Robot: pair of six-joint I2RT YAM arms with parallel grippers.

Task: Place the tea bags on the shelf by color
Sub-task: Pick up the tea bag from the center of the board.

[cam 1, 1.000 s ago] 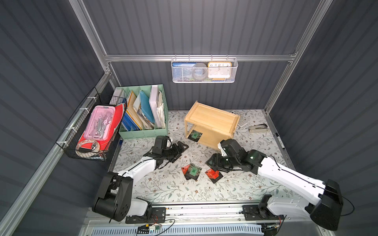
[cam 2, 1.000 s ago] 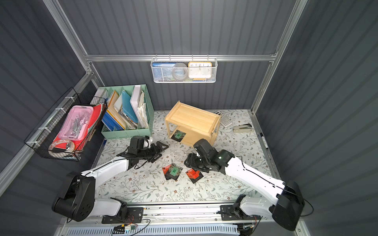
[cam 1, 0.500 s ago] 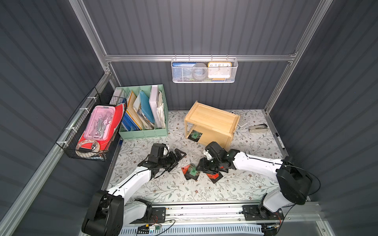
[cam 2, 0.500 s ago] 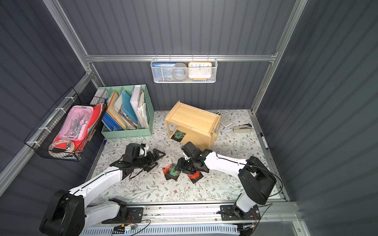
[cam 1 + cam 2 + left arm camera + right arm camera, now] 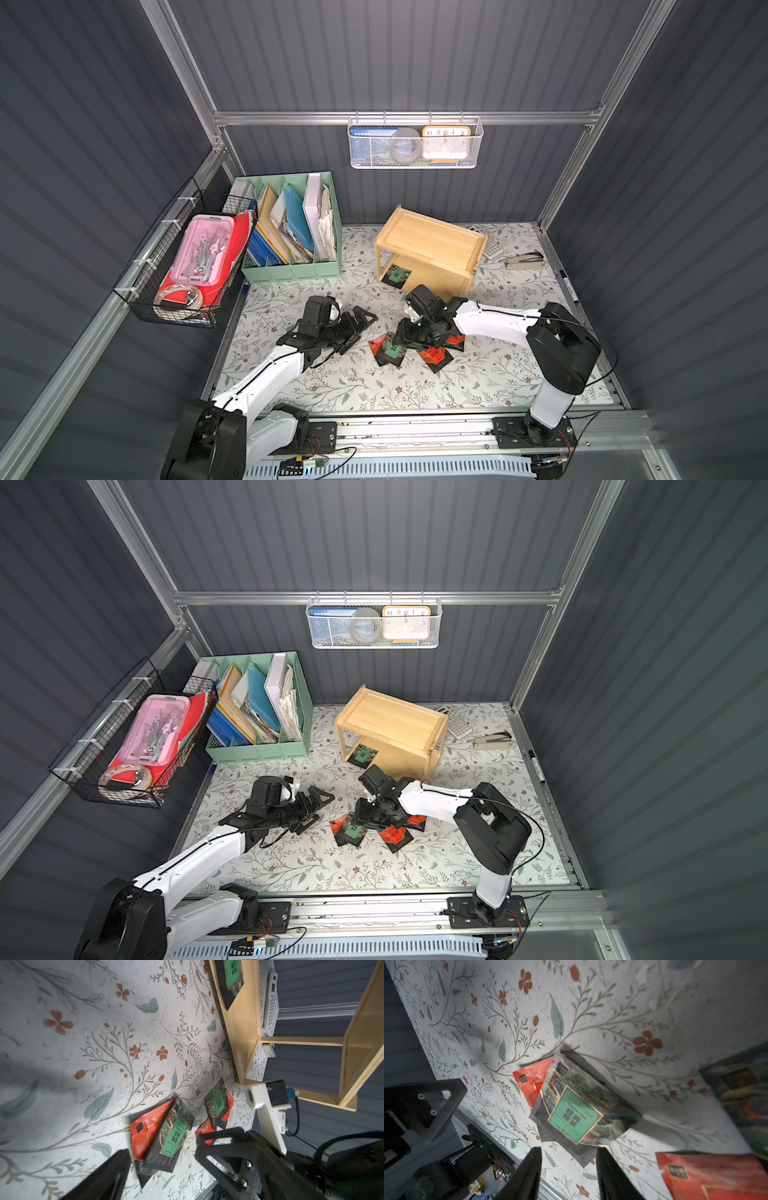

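While your right gripper (image 5: 569,1149) straddles, jaws part-spread, a corner of the black foil green-label tea bag (image 5: 575,1115), it lies on a red-orange sachet (image 5: 530,1082) | left gripper (image 5: 360,335): spread wide, empty | light wooden two-tier shelf (image 5: 432,245): one green sachet (image 5: 397,275), lower tier.

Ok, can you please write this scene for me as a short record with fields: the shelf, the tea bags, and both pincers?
shelf: light wood, two tiers
on shelf: one green tea bag, on the lower tier
on table: overlapping pile of green and red tea bags
left pincer: open wide, empty, beside the pile
right pincer: jaws apart, at the corner of the top green bag, which lies across a red bag
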